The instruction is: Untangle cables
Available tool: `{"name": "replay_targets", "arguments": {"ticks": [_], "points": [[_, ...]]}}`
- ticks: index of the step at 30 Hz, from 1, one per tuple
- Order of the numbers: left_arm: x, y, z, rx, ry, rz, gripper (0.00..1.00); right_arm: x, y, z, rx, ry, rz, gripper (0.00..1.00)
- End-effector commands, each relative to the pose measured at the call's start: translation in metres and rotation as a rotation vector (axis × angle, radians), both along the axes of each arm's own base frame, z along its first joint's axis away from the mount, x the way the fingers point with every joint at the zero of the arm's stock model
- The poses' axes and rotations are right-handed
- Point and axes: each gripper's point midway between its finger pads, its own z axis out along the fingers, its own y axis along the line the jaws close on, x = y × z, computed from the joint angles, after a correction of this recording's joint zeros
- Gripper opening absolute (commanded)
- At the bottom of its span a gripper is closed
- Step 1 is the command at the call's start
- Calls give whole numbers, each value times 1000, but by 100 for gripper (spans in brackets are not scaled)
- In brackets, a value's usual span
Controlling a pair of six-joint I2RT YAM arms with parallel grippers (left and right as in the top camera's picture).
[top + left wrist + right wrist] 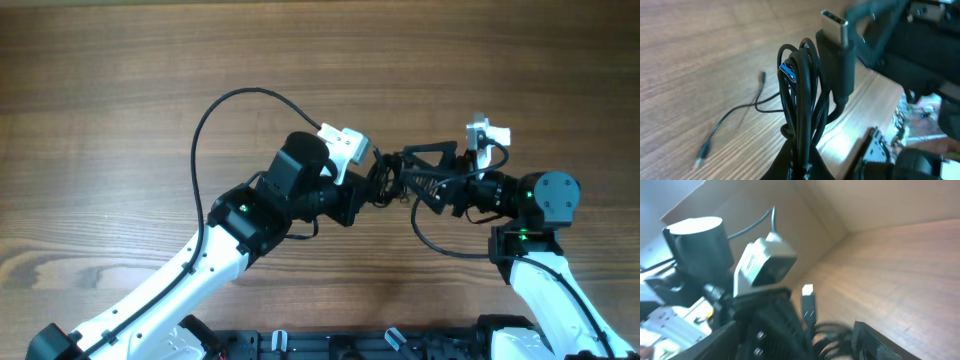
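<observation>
The cables [389,186] are a bunch of thin black cords lifted above the table between both arms. My left gripper [373,181] is shut on the bunch [801,95], which rises from its jaws [801,164]. A large USB-C plug [836,27] and a blue-tipped plug [788,70] stick out of it. One thin cord [735,112] trails onto the wood. My right gripper [408,177] stands open, one finger on each side of the bunch. In the right wrist view a white-tipped plug [808,304] and cord loops [834,332] sit between its fingers [881,341].
The left arm's thick black cable [214,120] arcs over the wooden table [120,80]. The left wrist camera [765,266] is close in front of the right gripper. Black hardware [350,345] lines the front edge.
</observation>
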Motion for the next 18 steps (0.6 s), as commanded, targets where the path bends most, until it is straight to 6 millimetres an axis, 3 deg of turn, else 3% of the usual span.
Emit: {"name": "replay_targets", "arguments": {"ticks": [1,3,10,15,18], "points": [[-19,-10,5,-41,-10,-144,4,4,3,9,-16,-104,-33,75],[-25,-13,7,-54,-25,-197,4,3,7,8,-19,-111,-21,74],[-28,-10,2,-37,-2,-199,4,-20,15,3,-42,-107,121,54],[-45,-15,7,-79,4,-308,4,-24,16,2,-46,-106,142,49],[-52,-16,11,-101,8,-350,4,-29,17,1,-51,-103,173,40]]}}
